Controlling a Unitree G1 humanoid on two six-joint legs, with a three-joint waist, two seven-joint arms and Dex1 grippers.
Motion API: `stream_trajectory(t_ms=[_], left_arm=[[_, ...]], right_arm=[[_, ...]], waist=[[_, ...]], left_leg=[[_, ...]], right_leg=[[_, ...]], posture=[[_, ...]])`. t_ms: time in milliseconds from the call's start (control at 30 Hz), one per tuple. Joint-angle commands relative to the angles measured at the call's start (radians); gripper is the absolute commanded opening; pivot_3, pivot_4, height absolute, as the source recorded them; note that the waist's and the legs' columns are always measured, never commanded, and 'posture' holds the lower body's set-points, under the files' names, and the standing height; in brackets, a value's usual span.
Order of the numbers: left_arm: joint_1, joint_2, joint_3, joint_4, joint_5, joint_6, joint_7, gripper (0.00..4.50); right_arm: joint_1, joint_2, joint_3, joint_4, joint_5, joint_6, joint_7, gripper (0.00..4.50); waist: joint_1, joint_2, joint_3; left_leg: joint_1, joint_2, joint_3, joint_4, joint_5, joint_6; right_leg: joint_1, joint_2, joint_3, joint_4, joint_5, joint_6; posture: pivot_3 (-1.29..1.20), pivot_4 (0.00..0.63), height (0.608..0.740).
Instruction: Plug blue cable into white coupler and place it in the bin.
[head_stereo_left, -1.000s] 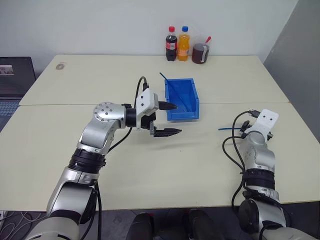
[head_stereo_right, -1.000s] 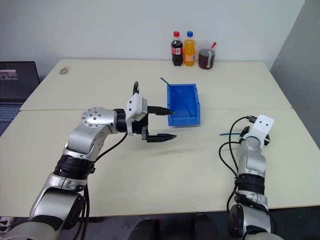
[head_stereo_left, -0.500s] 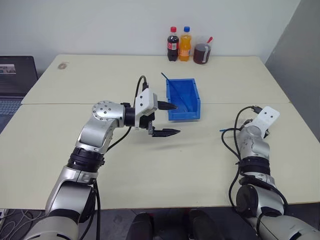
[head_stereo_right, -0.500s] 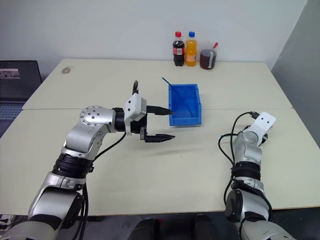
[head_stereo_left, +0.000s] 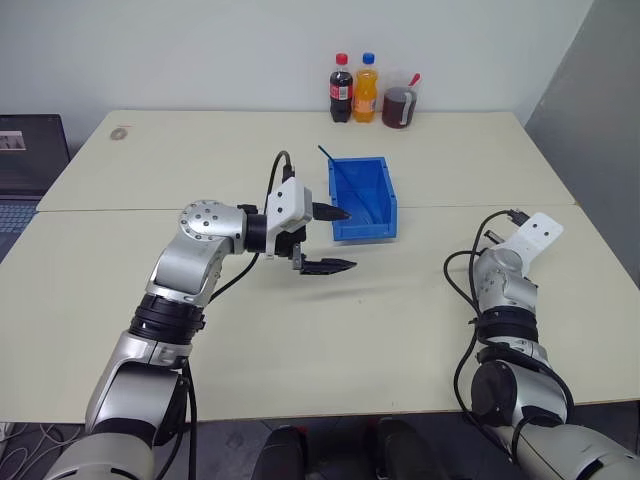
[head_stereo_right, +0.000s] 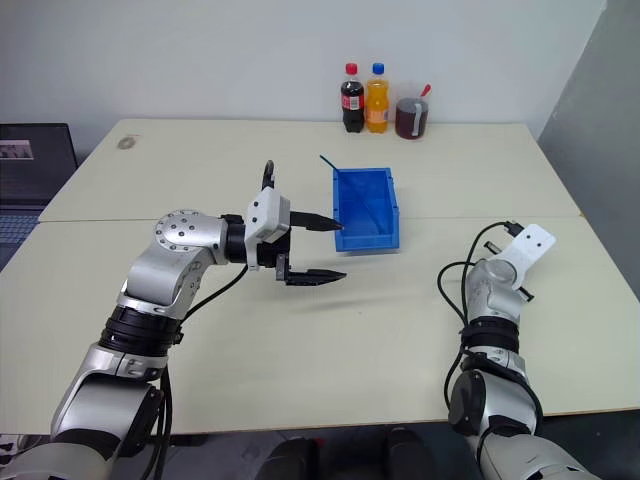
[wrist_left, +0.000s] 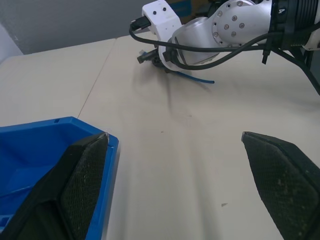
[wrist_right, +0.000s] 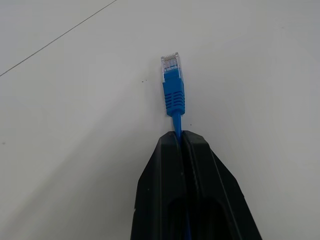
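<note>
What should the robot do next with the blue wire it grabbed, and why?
Probably lift the blue cable off the table and carry it toward the open left gripper by the bin. The right gripper is shut on it just behind the clear plug, which sticks out free.

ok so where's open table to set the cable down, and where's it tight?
Open: the near stretch of table between the left gripper and the right gripper, and the far left corner up to the small disc. Tight: around the bin, with the left gripper right at its near corner, and by the bottles and jar at the far edge.
</note>
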Motion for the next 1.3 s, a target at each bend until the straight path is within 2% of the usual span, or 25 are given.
stream_trajectory(t_ms=[33,67,200,267,367,433,500,567,633,767,867,967,1100,1200,1300], left_arm=[[-0.006,0.017,0.018,-0.047,-0.009,-0.003,-0.005,4.50],[-0.005,0.019,0.019,-0.049,-0.009,-0.004,-0.005,4.50],[0.101,0.109,0.067,-0.167,-0.038,0.040,-0.011,4.50],[0.168,0.156,0.094,-0.231,-0.060,0.065,-0.009,4.50],[0.373,0.232,0.238,-0.407,-0.139,0.185,0.060,4.50],[0.518,0.231,0.355,-0.527,-0.195,0.290,0.160,4.50],[0.675,0.202,0.448,-0.643,-0.227,0.356,0.255,4.50],[0.910,0.130,0.501,-0.794,-0.232,0.377,0.335,4.50],[1.123,0.031,0.498,-0.912,-0.199,0.350,0.425,4.50],[1.350,-0.149,0.432,-1.007,-0.102,0.242,0.596,4.50],[1.450,-0.256,0.401,-1.013,0.010,0.131,0.712,4.50],[1.542,-0.313,0.342,-1.015,0.089,0.037,0.766,4.50],[1.623,-0.370,0.292,-1.004,0.147,-0.054,0.833,4.50],[1.657,-0.378,0.263,-0.989,0.168,-0.096,0.846,4.50],[1.656,-0.371,0.255,-0.977,0.166,-0.109,0.851,4.50]], right_arm=[[0.023,-0.011,0.040,0.003,0.032,0.037,0.121,0.02],[0.025,-0.015,0.058,-0.003,0.038,0.048,0.169,0.02],[0.184,-0.182,0.398,-0.287,0.033,0.186,0.738,0.02],[0.265,-0.285,0.509,-0.421,0.047,0.208,0.940,0.02],[0.385,-0.502,0.652,-0.651,0.105,0.129,1.365,0.02],[0.371,-0.562,0.720,-0.689,0.088,0.026,1.512,0.02],[0.319,-0.556,0.777,-0.669,0.053,-0.072,1.585,0.02],[0.246,-0.494,0.843,-0.622,0.026,-0.146,1.645,0.02],[0.177,-0.406,0.907,-0.546,-0.004,-0.211,1.679,0.02],[0.062,-0.216,0.995,-0.317,-0.059,-0.312,1.725,0.02],[-0.014,-0.105,1.038,-0.101,-0.078,-0.360,1.816,0.02],[-0.088,-0.031,1.049,0.110,-0.109,-0.428,1.867,0.02],[-0.144,0.017,1.049,0.278,-0.144,-0.481,1.924,0.02],[-0.153,0.030,1.044,0.340,-0.166,-0.507,1.949,0.02],[-0.153,0.045,1.024,0.368,-0.171,-0.507,1.947,0.62]], waist=[[0.000,0.000,0.000],[-0.001,0.000,0.000],[-0.018,0.001,0.001],[-0.025,0.003,0.001],[-0.026,0.005,0.003],[-0.030,0.005,0.004],[-0.034,0.004,0.005],[-0.034,0.002,0.006],[-0.037,0.001,0.005],[-0.002,-0.003,0.006],[0.009,-0.002,0.006],[0.016,-0.002,0.006],[0.015,-0.003,0.006],[0.009,-0.003,0.006],[0.008,-0.002,0.006]], left_leg=[[0.000,0.000,0.000,0.000,0.000,0.000],[0.000,0.000,0.000,0.000,0.000,0.000],[0.001,0.000,0.002,0.000,0.000,0.000],[0.001,0.001,0.001,0.000,0.000,0.001],[0.000,0.003,-0.001,-0.001,-0.001,0.001],[0.000,0.004,-0.002,-0.001,-0.003,0.006],[0.001,0.010,-0.003,-0.001,-0.004,0.006],[0.002,0.014,-0.002,0.000,-0.004,0.006],[0.009,0.016,0.000,0.000,-0.004,0.005],[0.010,0.017,-0.001,0.001,-0.003,0.005],[0.013,0.017,0.000,0.001,-0.003,0.005],[0.015,0.017,0.002,0.002,-0.003,0.005],[0.012,0.017,0.006,0.002,-0.003,0.005],[0.012,0.017,0.008,0.000,-0.003,0.005],[0.012,0.017,0.006,0.000,-0.004,0.005]], right_leg=[[0.000,0.000,0.000,0.000,0.000,0.000],[0.000,0.000,0.000,0.000,0.000,0.000],[0.000,0.000,0.002,0.000,0.000,0.001],[0.000,0.001,0.002,0.000,0.000,0.000],[-0.001,0.003,0.001,0.000,-0.001,-0.001],[-0.002,0.003,0.001,0.000,-0.004,0.001],[-0.002,0.003,0.001,0.000,-0.005,0.002],[0.000,0.005,0.001,0.000,-0.005,0.003],[0.003,0.007,0.005,0.000,-0.004,0.002],[0.006,0.005,0.002,0.000,-0.002,-0.004],[0.010,0.005,0.002,0.000,-0.003,-0.013],[0.012,0.006,0.001,-0.001,-0.005,-0.015],[0.010,0.004,0.003,-0.001,-0.005,-0.015],[0.009,0.005,0.003,-0.001,-0.004,-0.013],[0.009,0.006,0.002,-0.001,-0.005,-0.013]], posture=[[0.00,0.150,0.740],[0.00,0.150,0.740],[0.00,0.150,0.740],[0.00,0.150,0.740],[0.00,0.150,0.740],[0.00,0.150,0.740],[0.00,0.150,0.740],[0.00,0.150,0.740],[0.00,0.150,0.740],[0.00,0.150,0.740],[0.00,0.150,0.740],[0.00,0.150,0.740],[0.00,0.150,0.740],[0.00,0.150,0.740],[0.00,0.150,0.740]])
